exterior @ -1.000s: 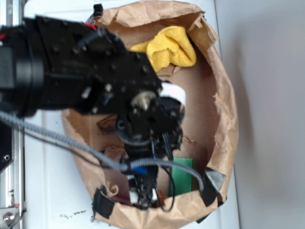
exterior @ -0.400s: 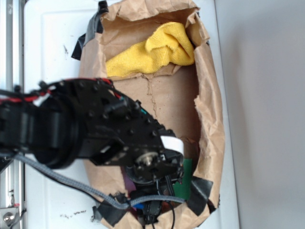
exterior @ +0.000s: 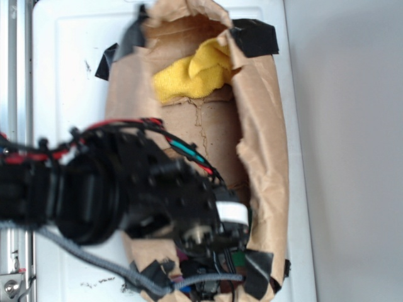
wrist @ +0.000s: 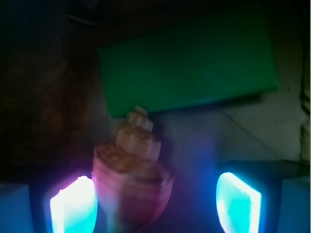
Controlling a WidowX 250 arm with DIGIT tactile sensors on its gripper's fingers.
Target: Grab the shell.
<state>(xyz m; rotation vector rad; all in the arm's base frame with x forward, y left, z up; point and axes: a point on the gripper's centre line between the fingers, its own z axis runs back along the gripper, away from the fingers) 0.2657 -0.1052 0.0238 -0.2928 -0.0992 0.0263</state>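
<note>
The gripper (wrist: 155, 204) stands spread at the wrist view's bottom edge, its glowing fingers (wrist: 74, 206) well apart. Between them, nearer the left one, sits the ribbed orange-tan spiral shell (wrist: 132, 182) — long axis near vertical in frame, spire pointing up toward a flat green rectangular block (wrist: 189, 65) — inside a crumpled brown paper bag (exterior: 264, 126) with a yellow cloth (exterior: 189, 78).

Black arm (exterior: 107, 195) entering from the left of the exterior view, its wrist bent down into the near end of the paper bag (exterior: 264, 126), where the gripper is lost among cables. Wrist view: gripper (wrist: 155, 204) with jaws apart, two glowing fingertips (wrist: 73, 204) low in frame, the left one apparently touching the shell (wrist: 131, 179), the right one standing clear of it
</note>
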